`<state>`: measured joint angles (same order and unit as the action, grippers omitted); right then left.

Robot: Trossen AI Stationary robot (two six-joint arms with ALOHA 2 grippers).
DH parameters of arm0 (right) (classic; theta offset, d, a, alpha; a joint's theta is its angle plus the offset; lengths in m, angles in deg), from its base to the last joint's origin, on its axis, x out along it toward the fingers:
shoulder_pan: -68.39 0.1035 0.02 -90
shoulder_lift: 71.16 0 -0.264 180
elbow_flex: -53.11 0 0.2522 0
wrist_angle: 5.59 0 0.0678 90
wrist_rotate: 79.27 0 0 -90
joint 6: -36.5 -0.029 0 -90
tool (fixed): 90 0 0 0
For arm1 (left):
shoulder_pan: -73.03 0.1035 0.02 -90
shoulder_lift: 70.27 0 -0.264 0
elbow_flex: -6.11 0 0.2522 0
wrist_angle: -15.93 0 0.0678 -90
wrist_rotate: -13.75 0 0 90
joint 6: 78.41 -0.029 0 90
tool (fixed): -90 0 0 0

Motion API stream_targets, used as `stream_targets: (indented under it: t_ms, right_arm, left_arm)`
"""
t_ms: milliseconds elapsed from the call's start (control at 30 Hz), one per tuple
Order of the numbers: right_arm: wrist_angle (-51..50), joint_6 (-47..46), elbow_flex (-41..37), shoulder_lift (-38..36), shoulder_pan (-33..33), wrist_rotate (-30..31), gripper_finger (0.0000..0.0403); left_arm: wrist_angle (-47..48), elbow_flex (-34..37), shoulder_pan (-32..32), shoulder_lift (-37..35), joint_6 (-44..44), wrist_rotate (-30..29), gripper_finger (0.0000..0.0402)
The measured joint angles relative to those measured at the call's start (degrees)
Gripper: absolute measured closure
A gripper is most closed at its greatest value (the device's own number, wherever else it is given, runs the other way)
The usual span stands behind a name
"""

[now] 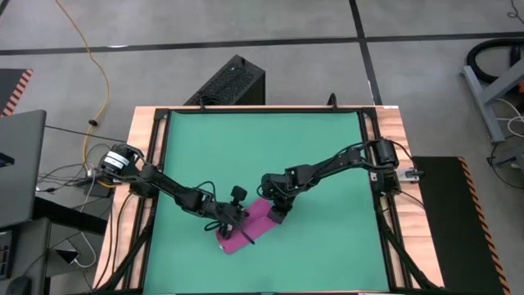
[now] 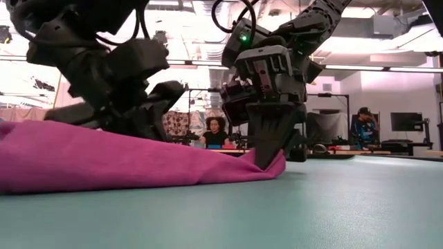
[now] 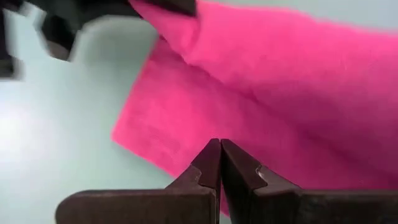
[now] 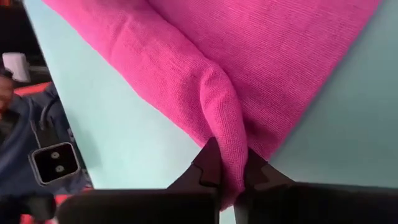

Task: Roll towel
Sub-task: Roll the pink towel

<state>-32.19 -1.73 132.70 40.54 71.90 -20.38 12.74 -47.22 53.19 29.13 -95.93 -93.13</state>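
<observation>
1. Green matting (image 1: pixel 327 164) covers the table; the soft magenta rectangular fabric towel (image 1: pixel 246 229) lies near its front.
2. Its corner is pinched by the right gripper (image 4: pixel 227 171).
3. The left gripper (image 3: pixel 220 163) is shut, empty, over the towel.
4. Limp, light cloth is judged best held at edges.

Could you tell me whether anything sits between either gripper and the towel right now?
Nothing visible does. The right gripper is pinched on a fold of the towel at its edge. The left gripper is shut with its tips right over the cloth, with the right gripper close by.
</observation>
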Motion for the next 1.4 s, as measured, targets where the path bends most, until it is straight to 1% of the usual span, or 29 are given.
stream_targets:
  t_ms: [133, 233, 333, 467, 567, 667, 800, 967, 1100, 1267, 1400]
  right_arm:
    - [2.66, 1.21, 0.0, 0.0, -0.03, 0.37, 0.034]
    - [2.44, 2.0, 0.22, 0.01, -0.33, 0.41, 0.0323]
    - [2.51, 3.3, 0.99, 0.02, -0.23, 1.71, 0.031]
    - [2.21, 7.99, 2.93, 0.02, -0.13, 1.9, 0.0286]
    - [0.65, 11.59, 5.31, -0.33, -0.13, 1.93, 0.0262]
    - [-0.7, 15.78, 7.59, -0.55, 0.03, 3.19, 0.0235]
    - [-1.61, 19.7, 8.94, -0.55, 0.86, 3.7, 0.0206]
    - [-5.57, 20.13, 8.92, -0.45, 1.47, 8.27, 0.0201]
    - [-5.69, 20.89, 8.92, 0.11, 1.26, 14.1, 0.0204]
    - [-3.98, 24.14, 8.92, 0.07, 0.32, 15.08, 0.0204]
    - [-2.33, 24.75, 8.92, 0.08, -0.82, 17.24, 0.0204]
  left_arm:
    - [1.54, -0.03, 0.22, 0.08, 1.69, 0.84, 0.0401]
    - [1.17, -0.03, 0.22, 0.08, 1.5, 0.97, 0.0402]
    - [0.96, -0.01, 0.22, 0.08, 0.81, 1.05, 0.0401]
    - [1.01, -0.01, 0.26, 0.08, 0.61, 1.09, 0.0401]
    - [1.05, 0.07, 0.75, 0.08, 0.9, 1.62, 0.0401]
    - [0.53, 0.49, 1.11, 0.08, 1.27, 2.13, 0.0402]
    - [0.05, 1.17, 1.33, 0.01, 1.62, 3.08, 0.0401]
    - [-0.02, 1.17, 1.31, 0.01, 1.64, 2.97, 0.0401]
    - [-1.42, 1.21, 1.31, 0.01, 1.58, 3.22, 0.0401]
    - [-1.93, 1.22, 1.31, 0.06, 1.64, 4.3, 0.0401]
    - [-3.17, 1.22, 1.29, 0.1, 1.66, 4.66, 0.0401]
